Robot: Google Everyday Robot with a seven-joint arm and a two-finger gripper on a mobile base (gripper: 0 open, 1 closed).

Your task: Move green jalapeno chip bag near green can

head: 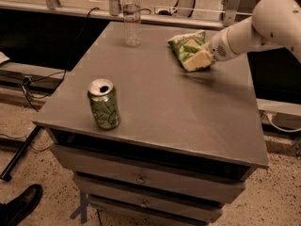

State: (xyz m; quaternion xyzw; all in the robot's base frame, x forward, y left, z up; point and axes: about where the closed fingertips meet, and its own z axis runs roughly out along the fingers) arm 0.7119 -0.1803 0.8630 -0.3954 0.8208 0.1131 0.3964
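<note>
The green jalapeno chip bag (pixel 185 46) lies on the far right part of the grey table (pixel 160 102), crinkled with pale sealed ends. The green can (pixel 104 104) stands upright near the table's front left edge, pull-tab top open, far from the bag. My gripper (pixel 198 60), pale and on a white arm reaching in from the right, is low at the bag's near right end and overlaps it. Part of the bag's near edge is hidden behind the gripper.
A clear plastic water bottle (pixel 132 17) stands at the table's far edge, left of the bag. Drawers (pixel 141 178) sit under the tabletop. Cables and a dark shoe (pixel 21 205) lie on the floor at left.
</note>
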